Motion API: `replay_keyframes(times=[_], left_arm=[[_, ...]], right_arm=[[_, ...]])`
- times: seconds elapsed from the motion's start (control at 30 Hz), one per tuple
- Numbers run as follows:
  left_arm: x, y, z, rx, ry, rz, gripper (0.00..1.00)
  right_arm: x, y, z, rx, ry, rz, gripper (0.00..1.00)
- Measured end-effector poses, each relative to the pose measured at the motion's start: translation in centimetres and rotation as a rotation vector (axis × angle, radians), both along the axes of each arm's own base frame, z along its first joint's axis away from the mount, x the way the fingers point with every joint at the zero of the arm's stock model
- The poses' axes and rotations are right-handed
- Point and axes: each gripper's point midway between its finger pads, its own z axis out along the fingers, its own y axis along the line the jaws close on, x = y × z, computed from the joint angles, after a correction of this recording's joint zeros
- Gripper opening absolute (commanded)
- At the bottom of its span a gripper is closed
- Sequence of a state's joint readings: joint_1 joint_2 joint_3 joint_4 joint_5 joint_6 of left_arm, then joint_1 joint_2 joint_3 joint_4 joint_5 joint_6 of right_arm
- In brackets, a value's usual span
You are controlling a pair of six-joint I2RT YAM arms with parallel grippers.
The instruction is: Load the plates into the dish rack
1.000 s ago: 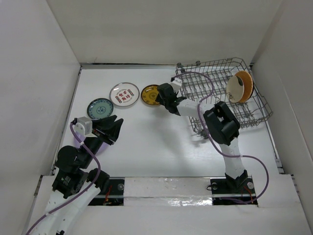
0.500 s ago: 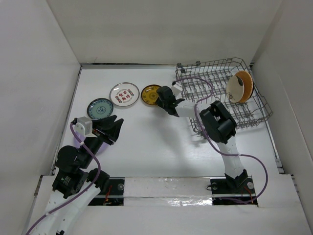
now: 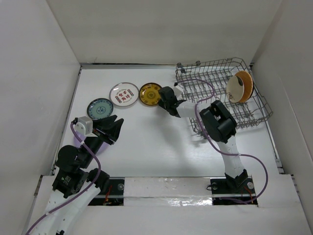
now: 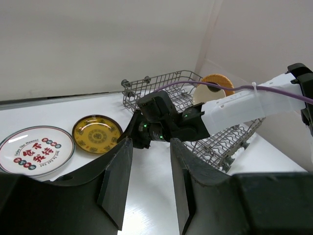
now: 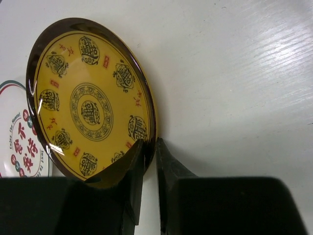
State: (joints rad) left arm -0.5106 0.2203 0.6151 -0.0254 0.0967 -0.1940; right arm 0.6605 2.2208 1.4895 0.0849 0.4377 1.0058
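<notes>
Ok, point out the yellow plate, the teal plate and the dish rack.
yellow plate [image 5: 90, 110]: right wrist view, its patterned centre.
teal plate [image 3: 100, 108]: top external view, its middle.
dish rack [image 3: 217, 73]: top external view, bare wire floor.

Our left arm is folded near its base, the forearm pointing forward and a little to the right. Its pincer [image 4: 149, 164] has the 2 fingers wide apart. Our right arm bends at the elbow and reaches to the left, with the wrist low. Its pincer [image 5: 147, 149] has the 2 fingers almost together, pinching the rim of the yellow plate [image 5: 88, 103].
</notes>
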Motion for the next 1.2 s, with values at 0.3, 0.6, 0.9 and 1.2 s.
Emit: replay_keyframes(times=[0.3, 0.6, 0.9, 1.2], left_arm=[[0.0, 0.0, 0.0, 0.001, 0.001, 0.000, 0.34], [0.1, 0.0, -0.1, 0.002, 0.004, 0.003, 0.34], [0.4, -0.2, -0.4, 0.009, 0.016, 0.003, 0.34], [-0.2, -0.5, -0.2, 0.008, 0.003, -0.027, 0.35]], right_arm=[[-0.6, -0.4, 1.1, -0.020, -0.037, -0.023, 0.09], [-2.5, 0.0, 3.4, -0.092, -0.096, 0.001, 0.00], [-4.0, -0.6, 7.5, -0.163, -0.201, 0.066, 0.00], [-4.5, -6.1, 19.7, -0.268, -0.443, 0.025, 0.00]])
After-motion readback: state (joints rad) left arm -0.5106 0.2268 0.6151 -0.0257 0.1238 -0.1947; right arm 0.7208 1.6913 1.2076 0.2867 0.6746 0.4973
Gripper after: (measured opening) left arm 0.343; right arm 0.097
